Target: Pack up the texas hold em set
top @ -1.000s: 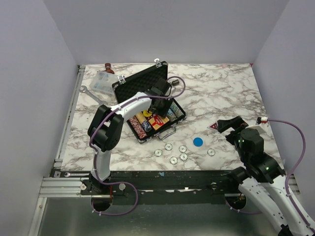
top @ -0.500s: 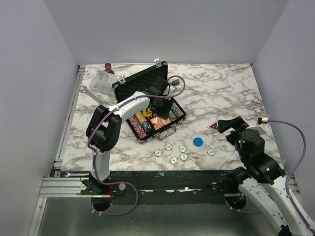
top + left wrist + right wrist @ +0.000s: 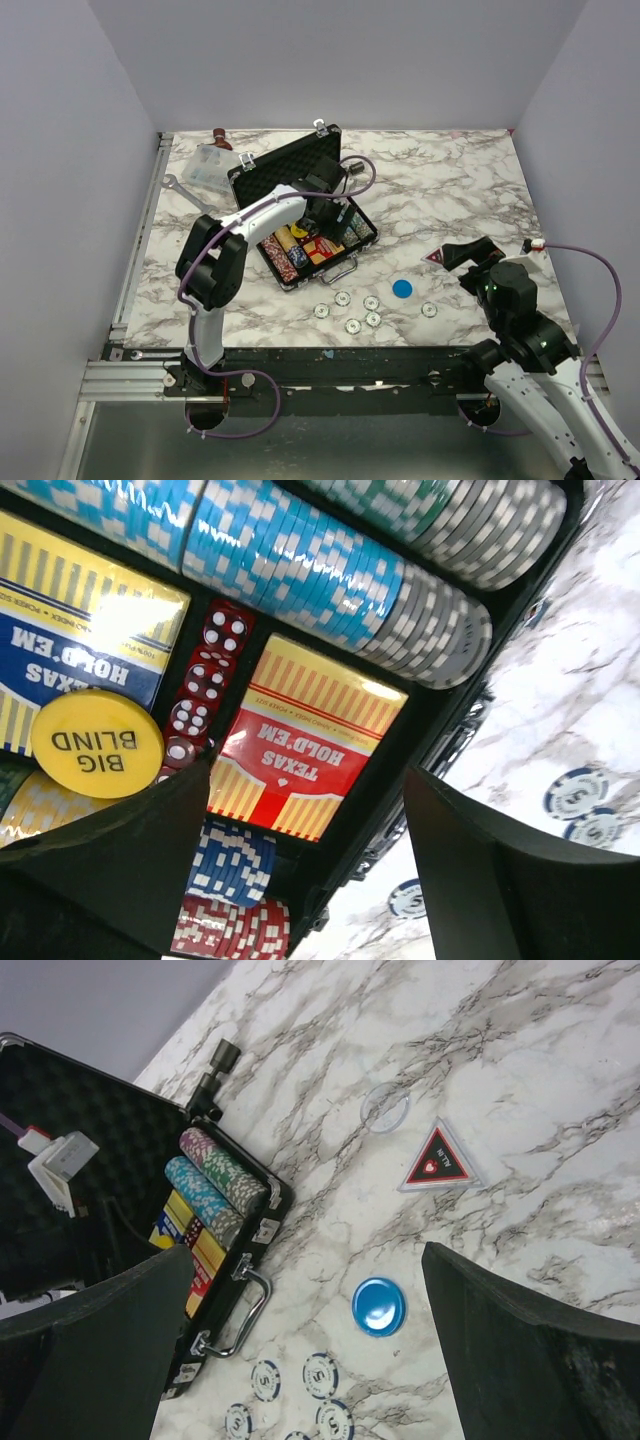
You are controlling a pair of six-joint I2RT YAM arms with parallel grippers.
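Okay, both grippers empty, black briefcase (image 3: pixel 285 165) lying open.
Left gripper (image 3: pixel 305 775) hovers over the case's tray, near the tabletop's middle, jaws apart above the red-yellow card box (image 3: pixel 305 740), gripping nothing. Right gripper (image 3: pixel 305 1252) hangs wide open near the right edge, empty. Loose pale chips (image 3: pixel 343 298) and the blue disc (image 3: pixel 402 289) lie by the near edge.
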